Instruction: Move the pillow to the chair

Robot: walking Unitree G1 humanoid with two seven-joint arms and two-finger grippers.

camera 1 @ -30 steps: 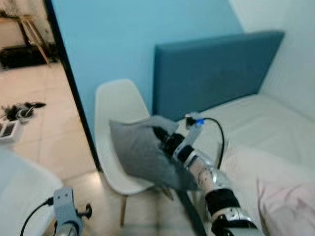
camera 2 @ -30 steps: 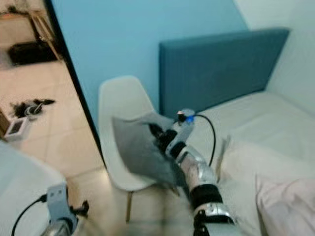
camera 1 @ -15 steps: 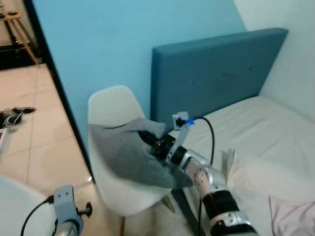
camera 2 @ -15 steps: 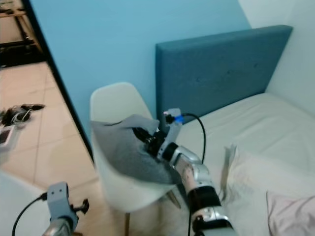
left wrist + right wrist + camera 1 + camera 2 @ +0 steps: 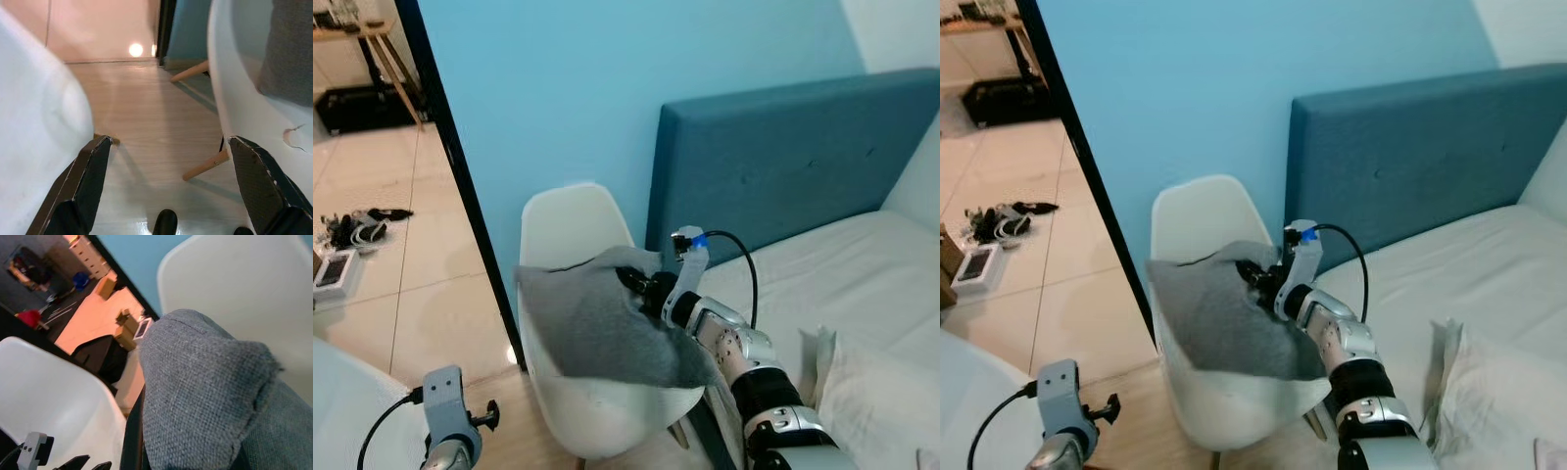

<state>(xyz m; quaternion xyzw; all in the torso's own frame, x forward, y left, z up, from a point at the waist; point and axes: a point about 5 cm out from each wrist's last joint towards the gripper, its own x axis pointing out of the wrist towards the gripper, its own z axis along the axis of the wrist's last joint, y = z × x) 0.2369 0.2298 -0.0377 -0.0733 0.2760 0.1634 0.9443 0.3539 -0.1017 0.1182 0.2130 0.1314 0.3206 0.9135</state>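
No brand, label or writing can be read anywhere. The left gripper (image 5: pixel 166 186) hangs well above the floor (image 5: pixel 146 127), its two black fingers (image 5: pixel 90 181) spread wide and holding nothing; a wooden chair leg (image 5: pixel 205 166) shows between them, beyond the tips. To its right stands the white chair (image 5: pixel 570 220), set against the blue wall (image 5: pixel 558 98) and just beside the teal headboard (image 5: pixel 783 157). The grey pillow (image 5: pixel 597 328) lies across the chair's seat, leaning on the backrest, its near edge lying short of the front rim. The right gripper (image 5: pixel 641 284) reaches in from the bed (image 5: pixel 862 264) side and is closed on the pillow's upper corner nearest the headboard, so the pillow spreads away from the gripper to its left and downward. From the right wrist, the grey fabric (image 5: pixel 205 396) bunches right at the fingers, the chair's white back behind it.
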